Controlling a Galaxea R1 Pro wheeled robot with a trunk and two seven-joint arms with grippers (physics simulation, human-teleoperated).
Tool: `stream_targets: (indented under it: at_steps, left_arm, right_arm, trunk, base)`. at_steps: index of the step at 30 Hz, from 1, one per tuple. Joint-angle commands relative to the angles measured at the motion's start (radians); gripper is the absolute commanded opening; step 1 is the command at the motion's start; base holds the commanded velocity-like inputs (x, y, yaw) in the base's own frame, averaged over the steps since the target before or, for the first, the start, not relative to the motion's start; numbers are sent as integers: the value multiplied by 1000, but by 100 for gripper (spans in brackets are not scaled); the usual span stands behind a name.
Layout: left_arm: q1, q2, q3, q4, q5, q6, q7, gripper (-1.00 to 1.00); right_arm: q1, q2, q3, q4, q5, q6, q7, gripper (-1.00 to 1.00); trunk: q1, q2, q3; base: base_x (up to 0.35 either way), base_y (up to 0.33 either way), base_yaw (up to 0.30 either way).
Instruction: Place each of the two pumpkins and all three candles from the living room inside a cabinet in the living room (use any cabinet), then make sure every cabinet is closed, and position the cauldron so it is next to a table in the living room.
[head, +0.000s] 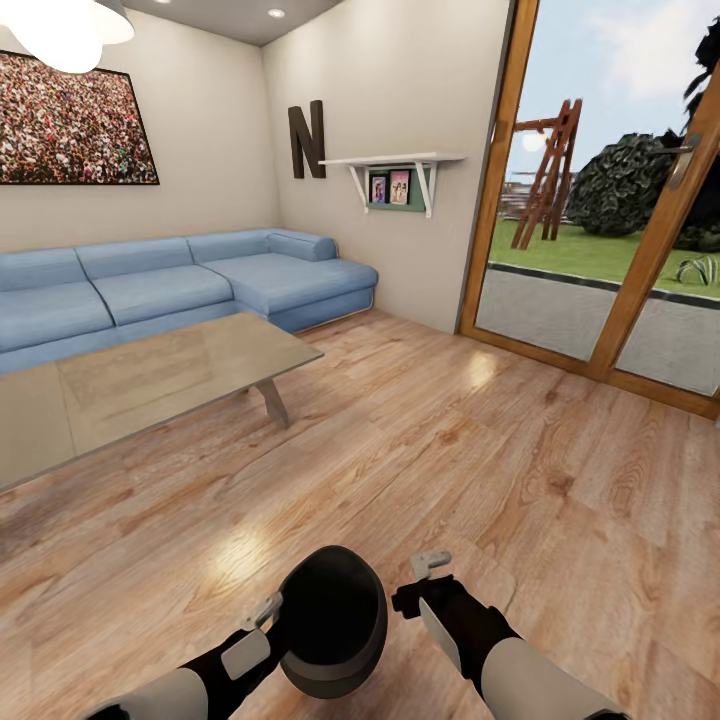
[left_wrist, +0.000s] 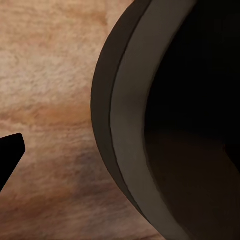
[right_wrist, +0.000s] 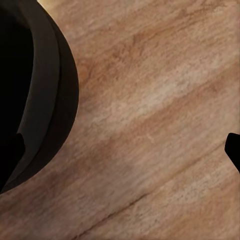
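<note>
The black cauldron (head: 335, 612) sits low in the head view, between my two arms over the wood floor. My left gripper (head: 272, 612) is right against its left side. In the left wrist view one fingertip (left_wrist: 10, 152) stands apart from the cauldron's wall and thick rim (left_wrist: 127, 125), with floor between them; the other finger is lost against the dark inside. My right gripper (head: 420, 580) is open just right of the pot, with one fingertip (right_wrist: 234, 150) far from the cauldron (right_wrist: 50, 100). The light-topped table (head: 150, 385) stands ahead to the left. Pumpkins, candles and cabinet are out of view.
A blue corner sofa (head: 180, 285) runs along the far wall behind the table. Wood-framed glass doors (head: 600, 250) fill the right side, with a wall shelf (head: 395, 170) beside them. Wood floor (head: 450, 450) stretches from the table to the doors.
</note>
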Motion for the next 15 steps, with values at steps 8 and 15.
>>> stream_targets:
  at_steps: [8, 15]
  left_arm:
    - [0, 0, 1, 1, 2, 2, 0, 100]
    - [0, 0, 2, 1, 2, 2, 1, 100]
  right_arm:
    - [0, -3, 0, 0, 2, 2, 1, 100]
    - [0, -3, 0, -4, 3, 1, 6, 100]
  trunk:
    - [31, -56, -25]
    - [57, -105, -47]
  base:
    - [0, 0, 0]
    - [0, 0, 0]
